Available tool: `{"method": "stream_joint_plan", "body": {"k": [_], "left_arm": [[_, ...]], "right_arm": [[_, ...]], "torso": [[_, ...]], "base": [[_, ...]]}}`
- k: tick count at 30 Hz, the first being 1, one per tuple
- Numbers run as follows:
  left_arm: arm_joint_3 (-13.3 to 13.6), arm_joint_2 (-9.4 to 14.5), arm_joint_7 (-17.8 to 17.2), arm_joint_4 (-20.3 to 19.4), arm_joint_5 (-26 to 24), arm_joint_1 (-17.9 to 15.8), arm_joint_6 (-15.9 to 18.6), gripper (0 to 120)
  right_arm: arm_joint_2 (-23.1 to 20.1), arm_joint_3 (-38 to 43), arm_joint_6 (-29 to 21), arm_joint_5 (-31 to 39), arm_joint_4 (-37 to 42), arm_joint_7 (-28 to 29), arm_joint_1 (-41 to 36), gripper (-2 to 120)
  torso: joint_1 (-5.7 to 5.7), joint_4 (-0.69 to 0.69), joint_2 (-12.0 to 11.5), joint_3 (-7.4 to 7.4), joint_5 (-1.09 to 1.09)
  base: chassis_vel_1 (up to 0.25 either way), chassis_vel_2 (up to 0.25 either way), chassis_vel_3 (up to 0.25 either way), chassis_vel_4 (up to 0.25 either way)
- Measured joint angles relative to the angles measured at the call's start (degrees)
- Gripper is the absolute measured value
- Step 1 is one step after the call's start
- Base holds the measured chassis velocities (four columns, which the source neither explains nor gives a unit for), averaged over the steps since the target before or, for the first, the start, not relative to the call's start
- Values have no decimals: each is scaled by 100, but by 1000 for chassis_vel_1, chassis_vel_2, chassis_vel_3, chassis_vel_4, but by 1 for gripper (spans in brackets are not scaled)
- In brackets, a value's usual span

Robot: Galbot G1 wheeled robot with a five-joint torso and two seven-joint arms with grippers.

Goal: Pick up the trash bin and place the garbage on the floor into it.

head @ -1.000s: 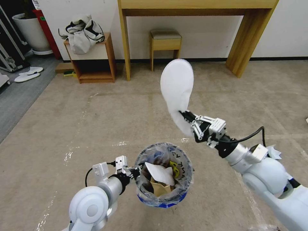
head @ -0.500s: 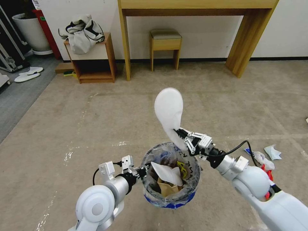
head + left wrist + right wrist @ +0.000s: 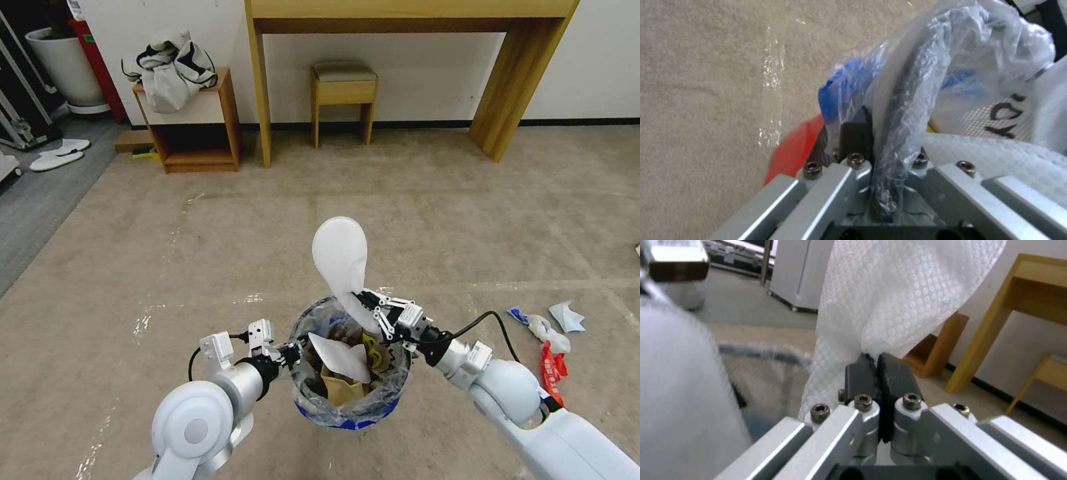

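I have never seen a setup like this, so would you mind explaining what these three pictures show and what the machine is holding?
This is a wheeled robot with two arms. The wide picture comes from a camera on its head, looking down at the carpeted floor. The other two come from cameras on its wrists. The left gripper is clamped on the rim of the trash bin, a small bucket lined with a clear bag; the left wrist view shows the rim pinched up close. The right gripper pinches a flat white slipper above the bin's opening. More litter, crumpled paper and a red wrapper, lies on the floor to the right.
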Motion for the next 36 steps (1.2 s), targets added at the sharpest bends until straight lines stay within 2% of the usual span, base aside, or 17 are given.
{"method": "stream_joint_plan", "body": {"k": [17, 36], "left_arm": [[-44, -16, -42, -27, -81, -27, -3, 2], [33, -97, 260, 427, 413, -40, -13, 2]], "right_arm": [[82, -5, 26, -329, -79, -6, -145, 0], [-225, 180, -187, 227, 402, 178, 308, 0]], "torso": [[0, 0, 0, 0, 0], [0, 0, 0, 0, 1]], "base": [[0, 0, 0, 0], [0, 0, 0, 0]]}}
